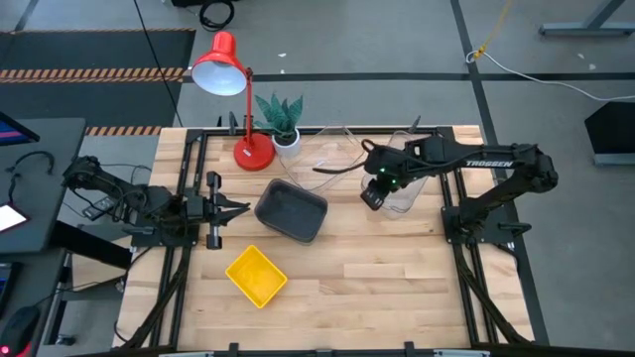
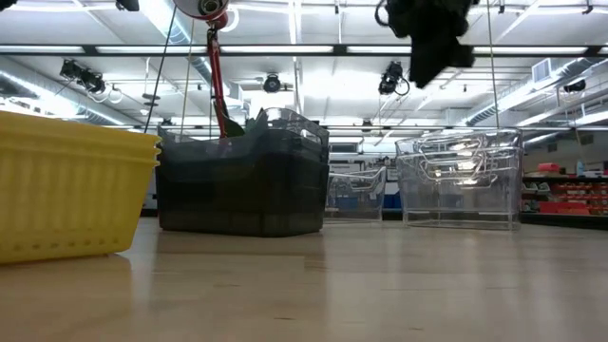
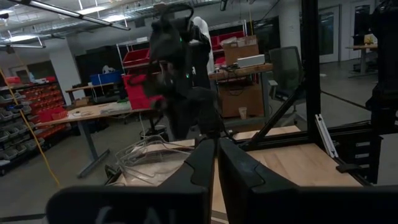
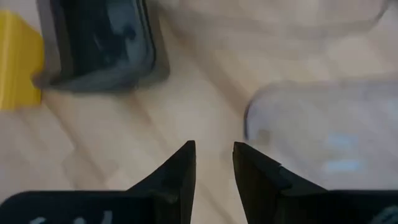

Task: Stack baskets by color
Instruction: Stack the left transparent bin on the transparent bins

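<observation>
A yellow basket [image 1: 256,275] sits near the table's front; the low view shows layered rims on the yellow basket [image 2: 66,185]. A dark grey basket [image 1: 291,210] stands at the table's middle. Clear baskets [image 1: 405,190] stand right of it, nested in the low view [image 2: 461,176], and another clear one [image 1: 337,151] stands farther back. My right gripper [image 4: 214,165] hangs open above the table, beside the clear basket's left rim [image 4: 261,118], with nothing between its fingers. My left gripper [image 1: 238,208] waits shut at the left, raised and pointing level.
A red lamp [image 1: 228,69] with its base [image 1: 253,154] and a small potted plant [image 1: 281,119] stand at the far edge, left of centre. Black frame rails [image 1: 189,198] run along both table sides. Bare wood lies at the front right [image 1: 397,288].
</observation>
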You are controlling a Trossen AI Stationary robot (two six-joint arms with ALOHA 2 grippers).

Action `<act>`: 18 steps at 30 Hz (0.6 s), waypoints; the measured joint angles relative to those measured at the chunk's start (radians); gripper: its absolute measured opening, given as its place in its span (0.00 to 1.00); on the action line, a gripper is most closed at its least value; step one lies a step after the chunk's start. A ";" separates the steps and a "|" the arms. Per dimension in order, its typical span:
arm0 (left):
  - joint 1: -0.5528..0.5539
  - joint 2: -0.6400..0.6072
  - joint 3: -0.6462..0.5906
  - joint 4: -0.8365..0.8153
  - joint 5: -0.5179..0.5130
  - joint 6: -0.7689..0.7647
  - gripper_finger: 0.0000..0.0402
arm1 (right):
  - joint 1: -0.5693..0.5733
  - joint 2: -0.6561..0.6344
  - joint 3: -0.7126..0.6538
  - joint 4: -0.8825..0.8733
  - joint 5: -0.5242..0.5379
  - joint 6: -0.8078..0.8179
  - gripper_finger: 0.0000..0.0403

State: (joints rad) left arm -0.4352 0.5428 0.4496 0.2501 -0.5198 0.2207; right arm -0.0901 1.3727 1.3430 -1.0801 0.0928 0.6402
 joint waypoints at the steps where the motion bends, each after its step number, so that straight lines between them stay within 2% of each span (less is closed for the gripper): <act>1: 0.000 0.000 0.000 0.000 0.000 0.000 0.07 | 0.003 0.000 0.012 0.011 0.026 -0.015 0.28; 7: 0.000 0.000 0.000 0.000 0.000 0.000 0.08 | -0.001 0.000 0.013 0.099 0.141 -0.114 0.28; 13: 0.000 0.000 0.000 -0.001 0.000 0.000 0.08 | -0.056 0.029 -0.048 0.248 0.138 -0.315 0.28; 18: 0.000 0.000 0.000 0.001 0.000 0.000 0.07 | -0.134 0.125 -0.057 0.311 0.094 -0.489 0.28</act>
State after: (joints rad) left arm -0.4351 0.5426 0.4496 0.2508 -0.5196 0.2207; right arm -0.2241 1.4976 1.2861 -0.7691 0.1869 0.1514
